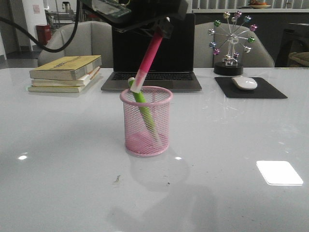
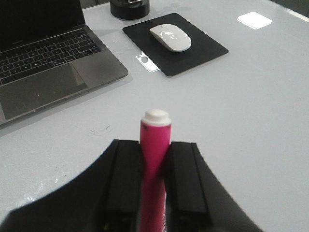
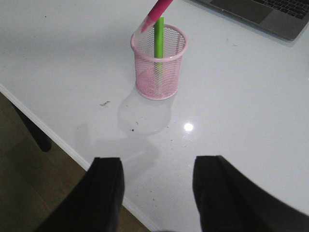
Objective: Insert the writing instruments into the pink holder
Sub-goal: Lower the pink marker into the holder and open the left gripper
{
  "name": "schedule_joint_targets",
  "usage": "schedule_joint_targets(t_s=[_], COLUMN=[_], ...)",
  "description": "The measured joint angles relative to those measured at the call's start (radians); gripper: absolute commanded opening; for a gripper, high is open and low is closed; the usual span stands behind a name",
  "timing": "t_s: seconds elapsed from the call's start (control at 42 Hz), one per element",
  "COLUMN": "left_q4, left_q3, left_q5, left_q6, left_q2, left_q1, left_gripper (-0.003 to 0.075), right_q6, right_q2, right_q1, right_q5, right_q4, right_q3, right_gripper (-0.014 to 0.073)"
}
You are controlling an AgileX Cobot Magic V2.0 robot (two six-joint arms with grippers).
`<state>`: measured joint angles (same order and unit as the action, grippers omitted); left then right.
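The pink holder [image 1: 146, 122] stands upright on the white table [image 1: 58, 174], in front of the laptop [image 1: 153, 58]; inside it the lime green marker [image 1: 143, 108] leans with its upper end just above the rim; the magenta marker [image 1: 147, 60] hangs tilted over the rim, its whitish lower end at the cup's mouth beside the green one. The left gripper [image 2: 153, 188] clamps the magenta marker between its 2 black fingers [image 2: 186, 179]; the right gripper [image 3: 157, 193] hovers well apart from the cup, jaws spread wide and holding nothing. Beyond lie 3 stacked books [image 1: 65, 73], a mouse [image 1: 244, 82] on a black pad [image 1: 251, 88], and a small wheel ornament [image 1: 231, 41].
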<state>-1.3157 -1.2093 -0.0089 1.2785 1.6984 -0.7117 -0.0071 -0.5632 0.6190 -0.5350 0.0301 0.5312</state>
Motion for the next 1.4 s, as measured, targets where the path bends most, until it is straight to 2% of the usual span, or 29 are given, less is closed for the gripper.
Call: schedule_joint_targets(t_s=[0.31, 0.405, 0.476, 0.619, 0.738, 0.857, 1.19, 1.262, 1.31, 1.405], left_q4=[0.013, 0.071, 0.194, 0.596, 0.872, 0.976, 0.999, 1.002, 1.002, 1.003], left_q3=[-0.002, -0.002, -0.002, -0.002, 0.026, 0.077, 0.133, 0.135, 0.138, 0.149], left_q5=[-0.011, -0.037, -0.052, -0.093, -0.174, -0.274, -0.468, -0.496, -0.504, -0.506], left_q6=[0.000, -0.022, -0.135, -0.600, -0.905, -1.003, -1.100, -1.104, -1.104, -1.108], left_q2=[0.002, 0.002, 0.002, 0.002, 0.002, 0.006, 0.115, 0.134, 0.146, 0.161], left_q1=[0.000, -0.002, -0.006, -0.008, -0.020, -0.036, -0.045, -0.048, -0.048, -0.049], left_gripper=[0.0091, 0.0091, 0.0091, 0.0091, 0.0091, 0.0091, 0.0093, 0.0132, 0.0185, 0.0337], right_q6=[0.000, 0.000, 0.000, 0.000, 0.000, 0.000, 0.000, 0.000, 0.000, 0.000], right_q2=[0.000, 0.000, 0.000, 0.000, 0.000, 0.000, 0.000, 0.000, 0.000, 0.000], right_q1=[0.000, 0.000, 0.000, 0.000, 0.000, 0.000, 0.000, 0.000, 0.000, 0.000], right_q5=[0.000, 0.000, -0.001, -0.001, -0.001, -0.001, -0.001, -0.001, -0.001, -0.001], right_q4=[0.000, 0.000, 0.000, 0.000, 0.000, 0.000, 0.000, 0.000, 0.000, 0.000], right_q3=[0.000, 0.000, 0.000, 0.000, 0.000, 0.000, 0.000, 0.000, 0.000, 0.000], right_gripper=[0.0447, 0.0447, 0.0447, 0.0447, 0.0447, 0.0447, 0.0447, 0.0447, 0.0447, 0.0447])
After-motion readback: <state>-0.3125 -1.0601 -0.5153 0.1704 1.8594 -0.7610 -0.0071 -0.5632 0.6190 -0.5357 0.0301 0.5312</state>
